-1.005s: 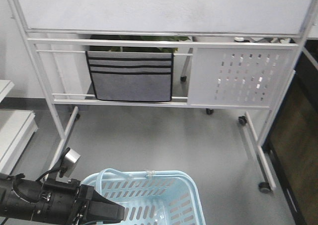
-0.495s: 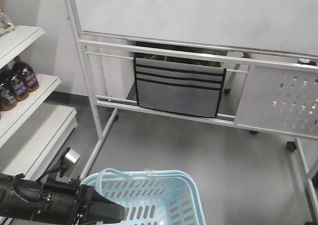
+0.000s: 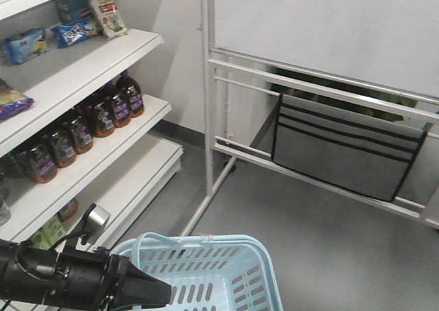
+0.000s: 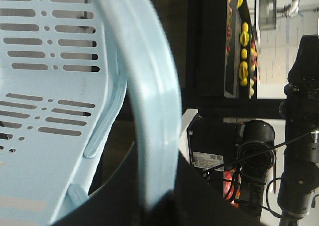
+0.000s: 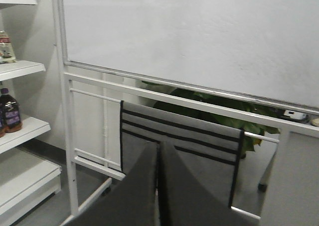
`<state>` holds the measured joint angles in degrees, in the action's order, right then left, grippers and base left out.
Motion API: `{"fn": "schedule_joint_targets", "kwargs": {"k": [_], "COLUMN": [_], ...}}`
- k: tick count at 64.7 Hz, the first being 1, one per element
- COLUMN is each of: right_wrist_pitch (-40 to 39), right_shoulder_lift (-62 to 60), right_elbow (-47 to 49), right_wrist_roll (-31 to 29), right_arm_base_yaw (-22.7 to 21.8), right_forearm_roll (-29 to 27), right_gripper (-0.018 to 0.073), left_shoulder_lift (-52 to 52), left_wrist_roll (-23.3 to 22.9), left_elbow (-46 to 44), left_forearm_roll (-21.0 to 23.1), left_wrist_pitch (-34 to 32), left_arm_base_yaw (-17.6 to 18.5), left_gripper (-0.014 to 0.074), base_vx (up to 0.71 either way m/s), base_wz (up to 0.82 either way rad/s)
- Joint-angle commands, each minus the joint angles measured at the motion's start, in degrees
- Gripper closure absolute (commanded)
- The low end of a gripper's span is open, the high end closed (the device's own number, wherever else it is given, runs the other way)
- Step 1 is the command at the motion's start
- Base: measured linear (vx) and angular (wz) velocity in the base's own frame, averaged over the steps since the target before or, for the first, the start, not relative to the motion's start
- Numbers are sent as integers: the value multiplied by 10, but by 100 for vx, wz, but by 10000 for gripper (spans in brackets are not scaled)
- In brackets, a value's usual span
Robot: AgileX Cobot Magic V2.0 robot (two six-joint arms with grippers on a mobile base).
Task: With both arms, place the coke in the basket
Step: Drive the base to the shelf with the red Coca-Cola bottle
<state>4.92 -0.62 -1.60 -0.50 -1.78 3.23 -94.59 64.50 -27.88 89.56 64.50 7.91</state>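
Left gripper level, tight on basket handle

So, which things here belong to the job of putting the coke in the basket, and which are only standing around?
Job: basket; left gripper, closed on it; right gripper, shut and empty. No coke can is in view.
Standing around: shelf bottles with purple labels; snack packets; whiteboard stand; grey pocket organiser.
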Motion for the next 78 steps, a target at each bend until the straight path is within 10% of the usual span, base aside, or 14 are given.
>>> {"fn": "schedule_joint_targets", "kwargs": {"k": [1,78], "right_wrist_pitch": [-41,-41], "right_shoulder_lift": [-10,-10], "right_elbow": [-6,-6], "right_wrist_roll": [-2,-2], "right_arm_base_yaw": [-4,-4], "right_forearm_roll": [1,1], "right_gripper": [568,568], "left_shoulder_lift": [21,21], "left_wrist_roll": [5,5], "left_elbow": [-9,-9], "left_forearm_roll": [30,30], "left_wrist_pitch": [61,61], "left_arm_base_yaw": [2,2], "left_gripper": [603,603], "base_vx": [12,11], "base_wz": [45,52]}}
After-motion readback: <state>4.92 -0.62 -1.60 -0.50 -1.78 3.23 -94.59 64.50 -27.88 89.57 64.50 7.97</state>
